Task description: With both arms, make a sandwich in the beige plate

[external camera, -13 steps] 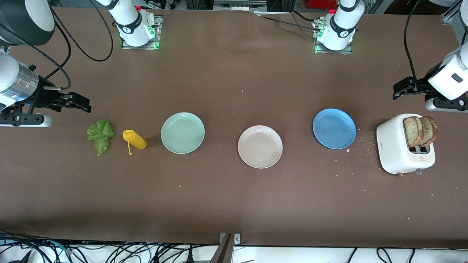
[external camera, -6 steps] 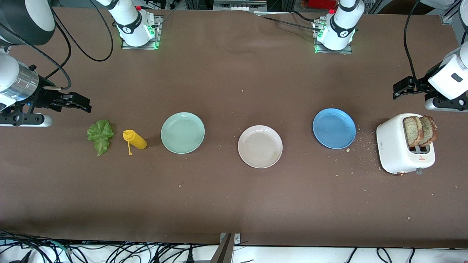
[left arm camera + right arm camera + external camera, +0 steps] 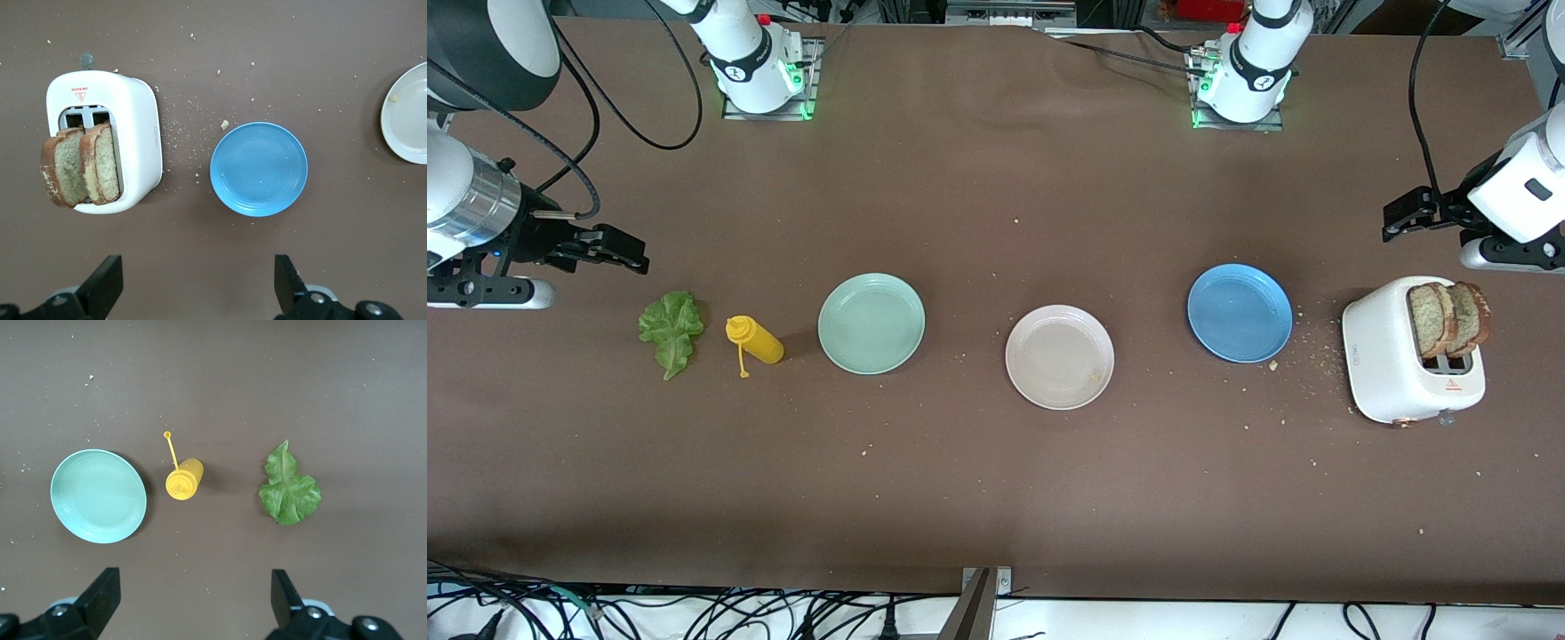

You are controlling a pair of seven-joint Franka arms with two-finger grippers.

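The beige plate (image 3: 1059,356) lies mid-table with only a crumb on it; its edge also shows in the left wrist view (image 3: 408,113). Two bread slices (image 3: 1448,318) (image 3: 80,167) stand upright in the white toaster (image 3: 1383,360) (image 3: 137,133) at the left arm's end. The lettuce leaf (image 3: 670,331) (image 3: 289,487) lies flat at the right arm's end. My left gripper (image 3: 1400,220) (image 3: 198,280) hangs open over bare table beside the toaster. My right gripper (image 3: 624,252) (image 3: 197,593) hangs open over bare table beside the lettuce. Neither holds anything.
A yellow squeeze bottle (image 3: 756,340) (image 3: 183,480) lies between the lettuce and a mint-green plate (image 3: 871,323) (image 3: 98,495). A blue plate (image 3: 1240,312) (image 3: 259,168) sits between the beige plate and the toaster. Crumbs are scattered round the toaster.
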